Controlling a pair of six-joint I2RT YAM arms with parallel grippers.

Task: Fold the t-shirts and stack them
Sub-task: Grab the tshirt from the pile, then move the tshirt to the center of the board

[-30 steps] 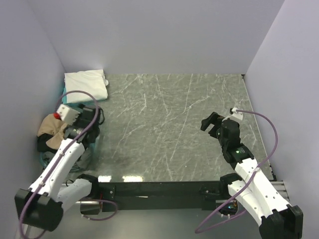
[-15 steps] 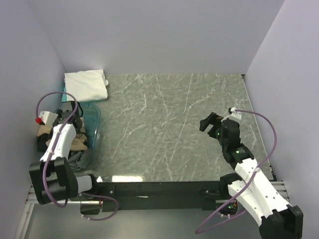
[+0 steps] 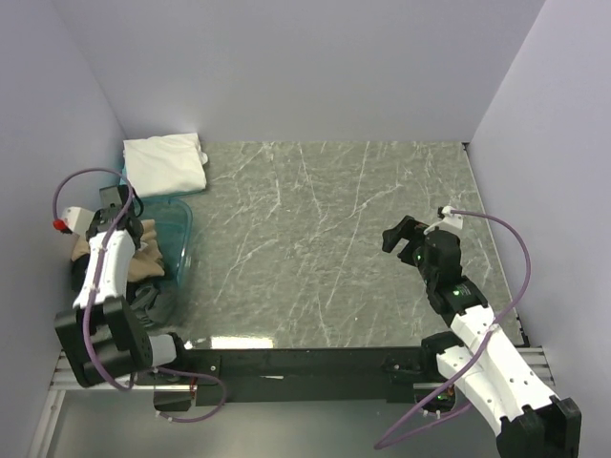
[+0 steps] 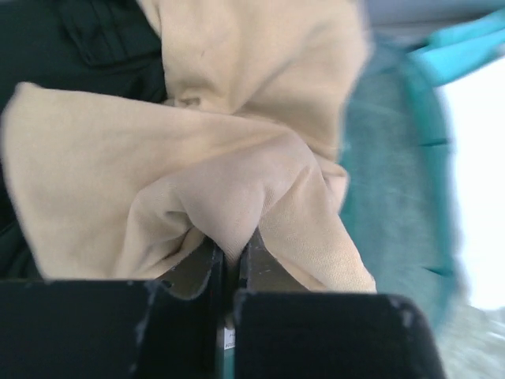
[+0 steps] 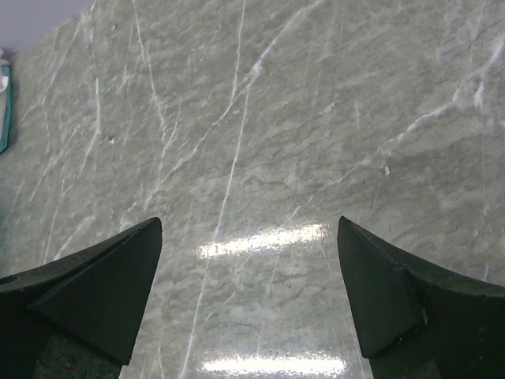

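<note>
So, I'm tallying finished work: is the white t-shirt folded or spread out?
Folded. The white t-shirt lies as a compact, squared-off rectangle at the far left corner of the table, with no sleeves spread out.

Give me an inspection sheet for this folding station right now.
Surface: grey-green marbled tabletop, reflecting light near the arms.
Job's things: white cotton t-shirt folded at the far left corner; tan-beige cotton t-shirt bunched in the translucent teal plastic tub.
Clutter: that tub at the left edge, dark fabric also inside.
End effectors: left end effector shut on a fold of the tan-beige t-shirt; right end effector open over the tabletop, holding nothing.
Cables: purple cables loop off both wrists.
Surroundings: pale lilac walls on three sides.
</note>
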